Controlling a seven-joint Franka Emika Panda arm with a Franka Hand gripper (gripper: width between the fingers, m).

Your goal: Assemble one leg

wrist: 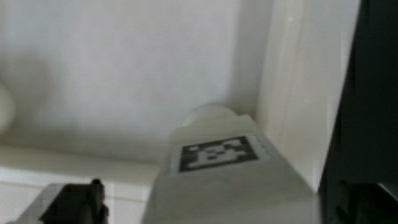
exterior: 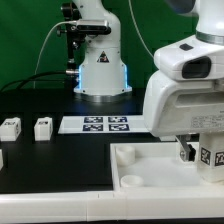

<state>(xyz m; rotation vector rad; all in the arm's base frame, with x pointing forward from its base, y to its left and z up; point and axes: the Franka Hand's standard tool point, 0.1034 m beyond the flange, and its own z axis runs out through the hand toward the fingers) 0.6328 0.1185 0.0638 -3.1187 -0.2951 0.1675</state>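
A white leg with a black-and-white tag on its face stands between my gripper's two black fingers. The finger on one side is a small gap away from it. The other finger is also a small gap away from it. The jaws look open around the leg. In the exterior view my gripper is low over the right end of the large white tray-like piece, with the tagged leg at its tips. Two more legs stand on the table at the exterior view's left.
The marker board lies on the black table behind the tray-like piece. The arm's base stands at the back. Part of another white piece shows at the left edge. A raised wall of the tray-like piece runs beside the leg.
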